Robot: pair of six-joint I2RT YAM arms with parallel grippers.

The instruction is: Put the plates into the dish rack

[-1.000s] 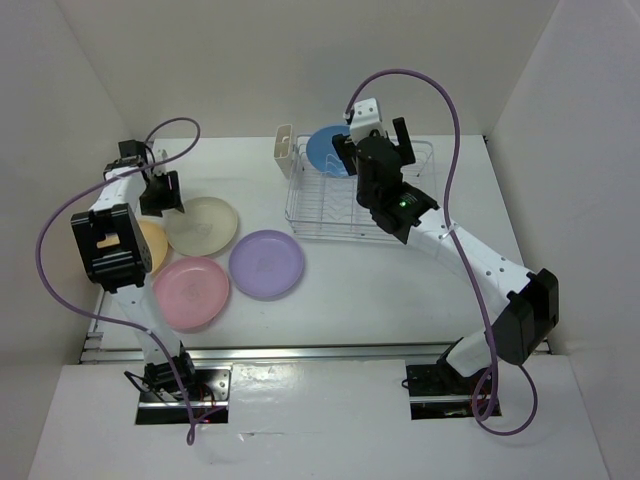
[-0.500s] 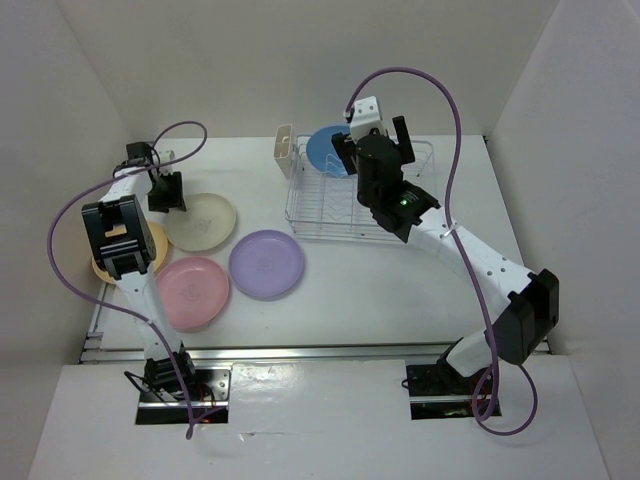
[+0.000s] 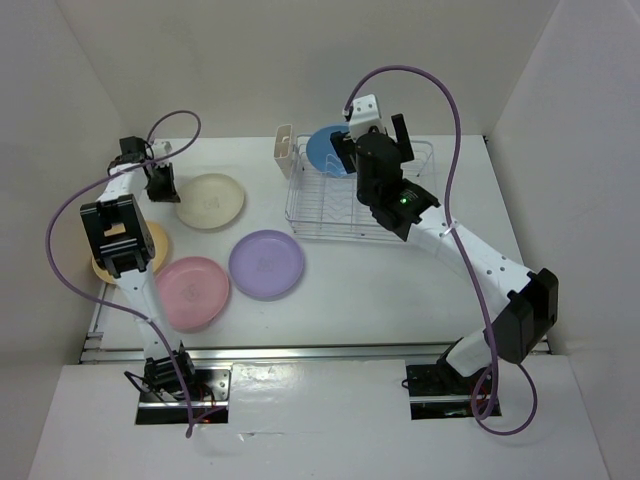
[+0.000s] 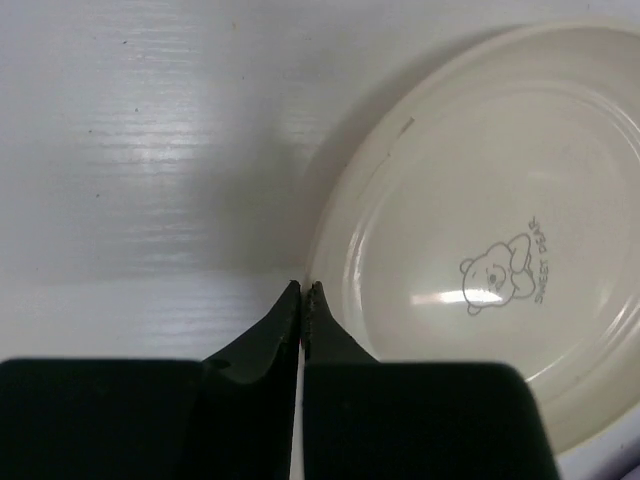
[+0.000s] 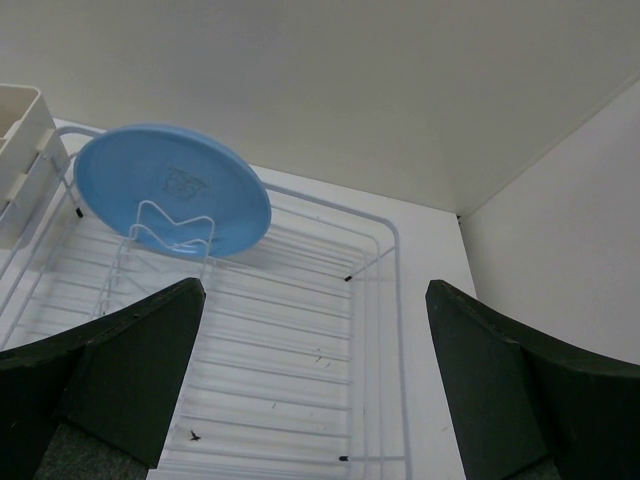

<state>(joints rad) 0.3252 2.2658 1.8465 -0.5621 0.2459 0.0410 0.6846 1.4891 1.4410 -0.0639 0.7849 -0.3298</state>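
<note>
The cream plate lies at the back left, and in the left wrist view its rim runs straight into my left gripper. That gripper is shut on the rim's left edge, which looks raised over a shadow. The purple plate and pink plate lie flat nearer the front. The yellow-orange plate is mostly hidden under my left arm. The blue plate stands upright in the dish rack. My right gripper hangs open over the rack, holding nothing.
A cream cutlery cup hangs on the rack's left end. White walls close in the table on the left, back and right. A purple cable loops above each arm.
My left gripper has gone from open to shut at the cream plate's rim. The plate has shifted toward the back and slightly right. The right arm has not moved.
</note>
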